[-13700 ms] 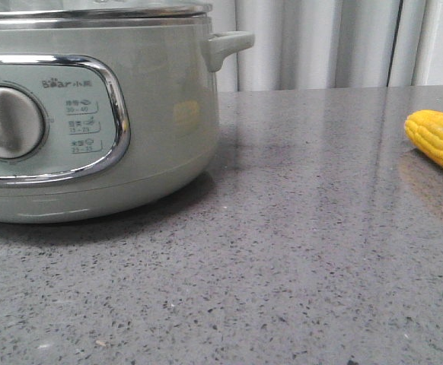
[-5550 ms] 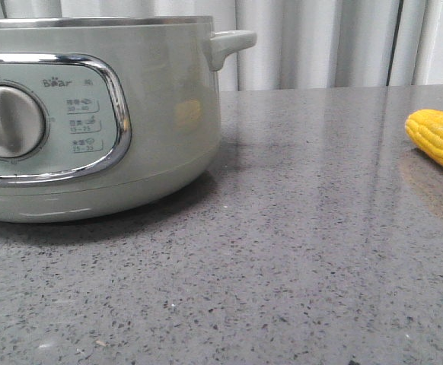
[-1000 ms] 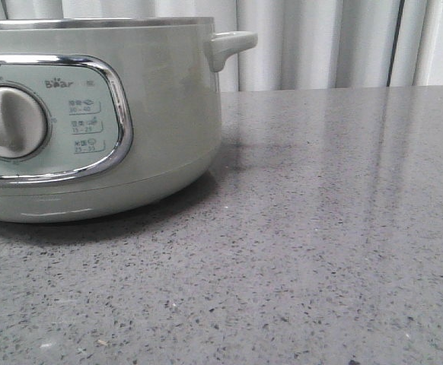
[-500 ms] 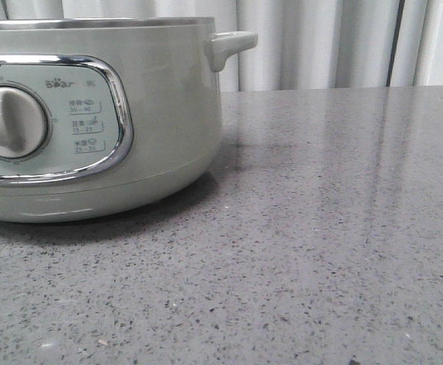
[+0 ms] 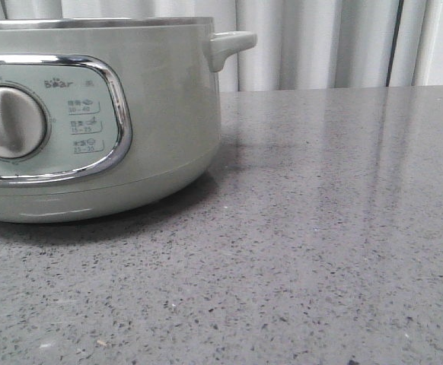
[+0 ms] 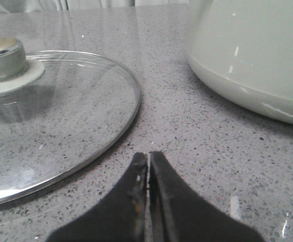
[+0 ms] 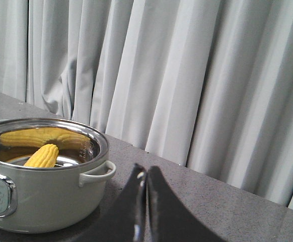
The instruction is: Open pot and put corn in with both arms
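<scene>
The sage-green pot stands at the left of the front view with no lid on its steel rim. In the right wrist view the pot shows the yellow corn lying inside it, mirrored on the shiny inner wall. My right gripper is shut and empty, raised above the table beside the pot's side handle. My left gripper is shut and empty, low over the table between the glass lid and the pot. Neither gripper shows in the front view.
The glass lid lies flat on the grey speckled table, its knob upward, beside the pot. Pale curtains hang behind the table's far edge.
Over the last second nothing has visibly moved. Longer ago the lid came off the pot and the corn left its spot at the table's right edge.
</scene>
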You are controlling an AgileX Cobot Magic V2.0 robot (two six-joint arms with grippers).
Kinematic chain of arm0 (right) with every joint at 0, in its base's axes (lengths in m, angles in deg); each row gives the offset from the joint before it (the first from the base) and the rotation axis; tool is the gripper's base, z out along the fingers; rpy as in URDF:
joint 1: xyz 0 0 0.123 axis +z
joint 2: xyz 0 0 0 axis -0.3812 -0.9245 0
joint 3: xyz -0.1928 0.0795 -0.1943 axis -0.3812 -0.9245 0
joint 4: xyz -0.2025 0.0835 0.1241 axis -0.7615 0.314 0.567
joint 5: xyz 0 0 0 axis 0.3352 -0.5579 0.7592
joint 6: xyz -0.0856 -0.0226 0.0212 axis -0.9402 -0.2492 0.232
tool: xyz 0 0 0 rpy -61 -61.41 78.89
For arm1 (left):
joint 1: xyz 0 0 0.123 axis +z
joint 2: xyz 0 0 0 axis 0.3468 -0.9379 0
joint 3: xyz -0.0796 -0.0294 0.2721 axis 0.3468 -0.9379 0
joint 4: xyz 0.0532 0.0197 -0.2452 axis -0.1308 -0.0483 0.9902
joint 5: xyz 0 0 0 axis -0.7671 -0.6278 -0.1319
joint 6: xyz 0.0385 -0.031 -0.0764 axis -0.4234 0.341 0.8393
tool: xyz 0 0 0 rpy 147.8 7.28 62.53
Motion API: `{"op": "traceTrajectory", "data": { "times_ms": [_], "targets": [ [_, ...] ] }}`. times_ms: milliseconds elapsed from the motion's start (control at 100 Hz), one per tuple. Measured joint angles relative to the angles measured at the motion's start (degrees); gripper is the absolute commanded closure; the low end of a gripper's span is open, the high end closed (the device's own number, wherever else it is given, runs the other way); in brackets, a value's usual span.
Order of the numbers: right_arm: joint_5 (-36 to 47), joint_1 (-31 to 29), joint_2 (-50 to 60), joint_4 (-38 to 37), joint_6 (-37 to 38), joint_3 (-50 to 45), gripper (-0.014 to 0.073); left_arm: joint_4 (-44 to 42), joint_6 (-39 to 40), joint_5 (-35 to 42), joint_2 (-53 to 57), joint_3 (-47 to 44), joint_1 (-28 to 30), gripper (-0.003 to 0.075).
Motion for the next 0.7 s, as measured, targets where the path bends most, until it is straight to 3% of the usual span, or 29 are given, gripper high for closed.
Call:
{"op": "traceTrajectory", "data": {
  "times_ms": [410,620,700],
  "targets": [
    [0.9,0.0,1.0,0.0,0.0,-2.1,0.0636,0.0,0.0,0.0,0.0,0.0,0.0,0.0741],
    [3.3,-2.4,1.1,-5.9,0.3,-13.2,0.0636,0.0,0.0,0.0,0.0,0.0,0.0,0.0741],
    [7.3,-4.3,1.1,-6.3,3.9,-20.2,0.0636,0.0,0.0,0.0,0.0,0.0,0.0,0.0741]
  ]
}}
